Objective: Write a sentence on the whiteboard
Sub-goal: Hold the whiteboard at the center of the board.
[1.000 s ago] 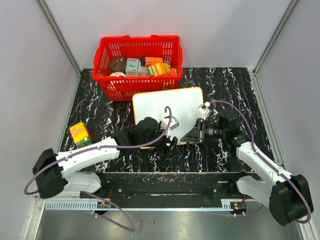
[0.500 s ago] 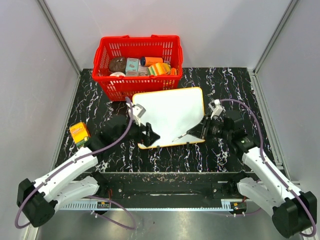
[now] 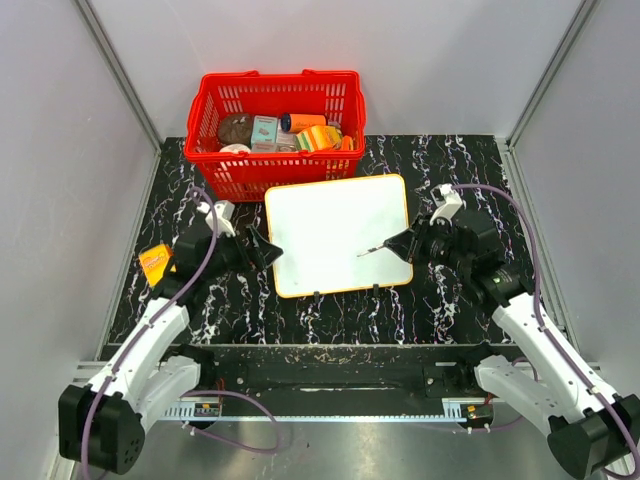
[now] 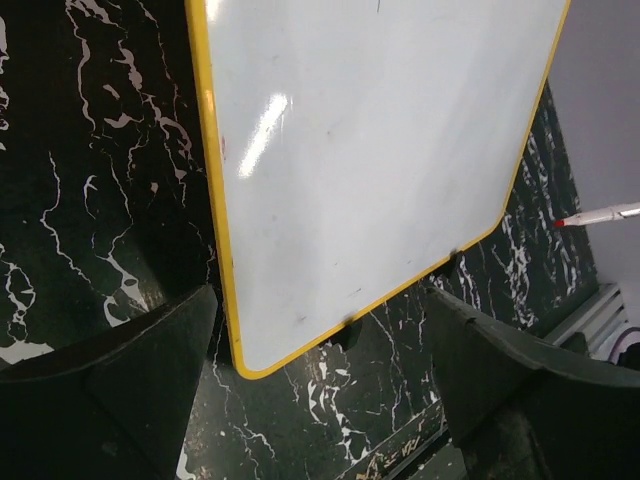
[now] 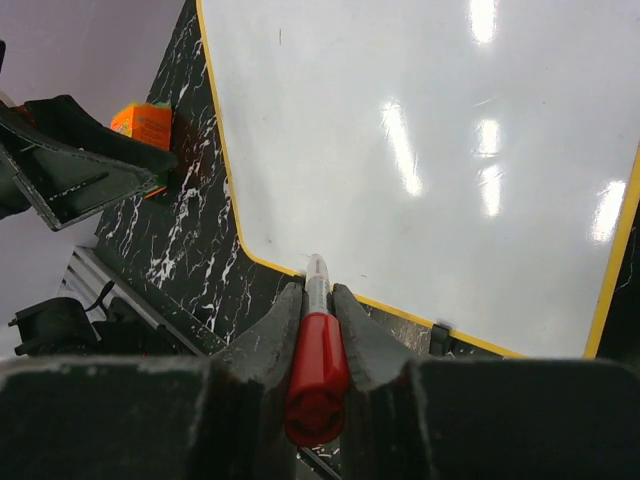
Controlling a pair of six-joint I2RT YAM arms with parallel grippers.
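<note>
1. Right gripper: the jaws are closed tight on a red and white marker pen. The barrel sits clamped between both fingers and the tip projects forward.
2. Marker position: in the overhead view the tip lies over the right part of the flat white whiteboard with rounded corners and a thin orange-yellow rim, close to its near edge. The tip does not touch the board.
3. Left gripper: the jaws are spread wide and grip nothing. It sits just beside the whiteboard's left rim, near the near-left corner. In the left wrist view both dark fingers flank that corner without visible contact.
4. Whiteboard location: it lies flat on the black, white-veined marble-pattern tabletop, between the two grippers, slightly skewed. Two small dark tabs sit at its near rim.
5. Whiteboard surface: it reads as plain white with glare streaks and a few faint specks.
6. Beyond the whiteboard's far edge, just beside it, stands a red plastic lattice basket holding assorted small packages. Their labels are too small to read.
7. Left of the whiteboard, well apart from it, lies a small orange carton, partly hidden behind the left arm.
8. The right wrist view cuts off the whiteboard's far edge.
</note>
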